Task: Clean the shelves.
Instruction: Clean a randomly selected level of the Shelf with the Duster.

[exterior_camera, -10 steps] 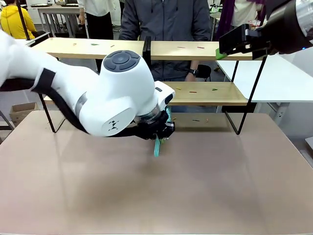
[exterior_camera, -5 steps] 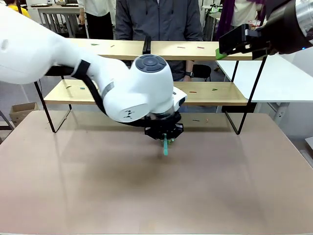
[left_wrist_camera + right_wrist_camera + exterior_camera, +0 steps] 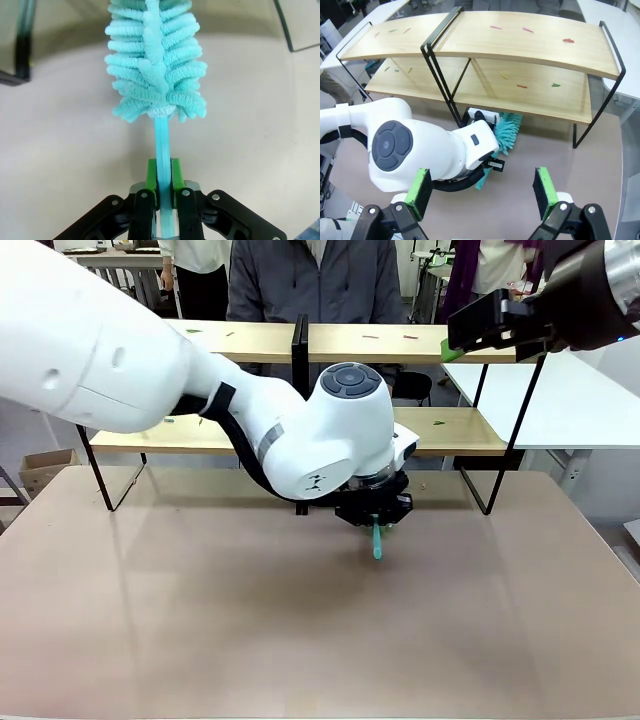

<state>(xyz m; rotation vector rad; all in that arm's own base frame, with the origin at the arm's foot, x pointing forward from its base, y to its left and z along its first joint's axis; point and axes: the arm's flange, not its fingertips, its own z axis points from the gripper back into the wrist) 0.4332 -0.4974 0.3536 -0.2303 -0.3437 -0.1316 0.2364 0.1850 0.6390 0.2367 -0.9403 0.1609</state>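
Observation:
The shelves (image 3: 455,432) stand across the far half of the table, two light-wood boards in a black frame, also seen from above in the right wrist view (image 3: 520,42). Small coloured scraps (image 3: 522,86) lie on both boards. My left gripper (image 3: 376,518) hangs low over the tabletop just in front of the shelves, shut on the thin handle of a teal fluffy duster (image 3: 157,65). The duster head (image 3: 507,131) points toward the space under the lower board. My right gripper (image 3: 481,192) hovers high above the table's right side (image 3: 455,340), open and holding nothing.
A person in a grey jacket (image 3: 300,280) stands behind the shelves. The beige tabletop (image 3: 200,620) is bare in front of the left arm. A white table (image 3: 580,400) stands to the right behind the shelves.
My left arm has swept to the right along the front of the shelves, carrying the duster with it. The right gripper has stayed in place.

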